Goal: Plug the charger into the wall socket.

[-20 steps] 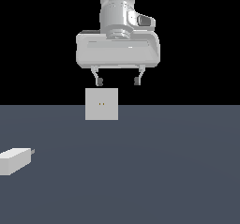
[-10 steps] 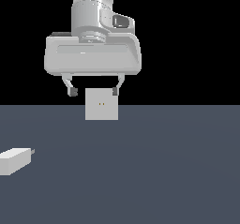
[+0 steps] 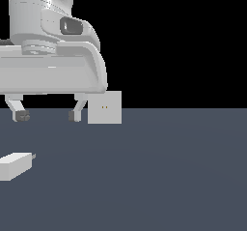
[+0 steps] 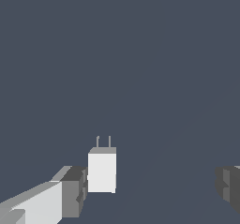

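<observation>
The charger [image 3: 15, 166] is a small off-white block lying on the dark grey floor at the exterior view's left, prongs pointing toward the exterior view's right. It also shows in the wrist view [image 4: 102, 170] with two thin prongs. The wall socket [image 3: 104, 107] is a light-grey upright square plate with two tiny orange slots, standing further back. My gripper [image 3: 48, 115] is open and empty, hanging above the floor to the left of the socket and above the charger. One finger [image 4: 72, 190] appears beside the charger in the wrist view.
The dark grey floor [image 3: 169, 177] stretches across the lower half of the exterior view. The background is black.
My gripper has moved toward the exterior view's left and come closer to the camera, from over the socket to over the charger's side. The charger and socket have not moved.
</observation>
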`<action>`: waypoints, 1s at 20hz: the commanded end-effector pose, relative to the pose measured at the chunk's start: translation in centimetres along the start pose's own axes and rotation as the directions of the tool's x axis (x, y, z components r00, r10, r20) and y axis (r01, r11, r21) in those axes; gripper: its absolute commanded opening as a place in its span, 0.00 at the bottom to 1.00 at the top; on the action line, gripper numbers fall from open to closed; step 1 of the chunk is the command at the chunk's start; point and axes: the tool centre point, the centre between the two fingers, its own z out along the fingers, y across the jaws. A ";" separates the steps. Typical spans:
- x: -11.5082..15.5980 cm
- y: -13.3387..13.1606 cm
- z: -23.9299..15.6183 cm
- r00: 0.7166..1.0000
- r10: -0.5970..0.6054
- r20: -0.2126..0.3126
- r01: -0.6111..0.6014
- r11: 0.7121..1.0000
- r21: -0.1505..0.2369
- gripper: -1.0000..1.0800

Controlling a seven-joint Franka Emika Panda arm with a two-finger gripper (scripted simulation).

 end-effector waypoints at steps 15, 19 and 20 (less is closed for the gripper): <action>-2.5 -4.0 2.2 1.000 0.012 -0.015 -0.012 1.000 0.000 0.96; -2.6 -4.0 2.4 1.000 0.011 -0.014 -0.011 1.000 0.000 0.96; -2.6 -4.0 2.5 1.000 0.011 -0.014 -0.011 1.000 0.000 0.96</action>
